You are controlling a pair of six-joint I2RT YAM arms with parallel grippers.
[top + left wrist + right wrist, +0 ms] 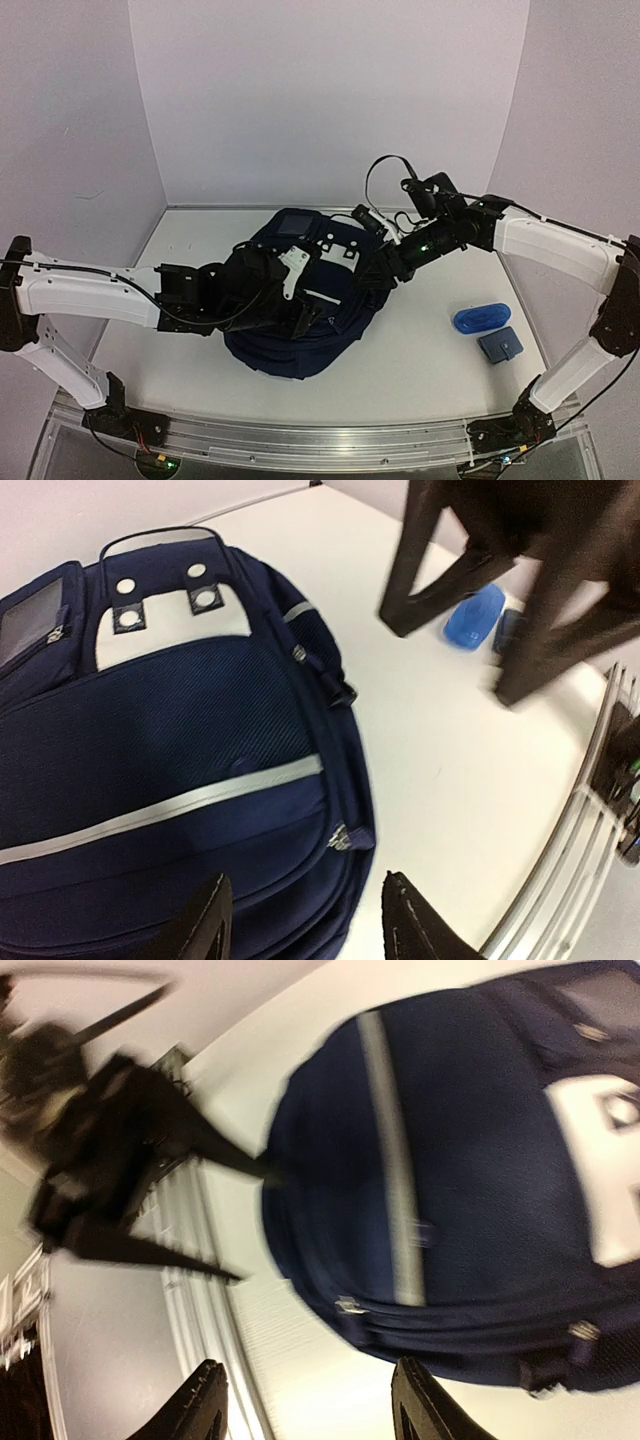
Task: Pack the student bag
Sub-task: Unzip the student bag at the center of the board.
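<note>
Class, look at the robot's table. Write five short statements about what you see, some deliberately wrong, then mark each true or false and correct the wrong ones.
1. The student bag lies on the table between the two arms. True.
2. The left gripper is shut on a strap. False: its fingers are apart with nothing between them.
3. A blue pouch and a smaller blue item lie to the right of the bag. True.
4. The blue pouch is packed inside the bag. False: it lies on the table, apart from the bag.
5. The right gripper is open. True.
</note>
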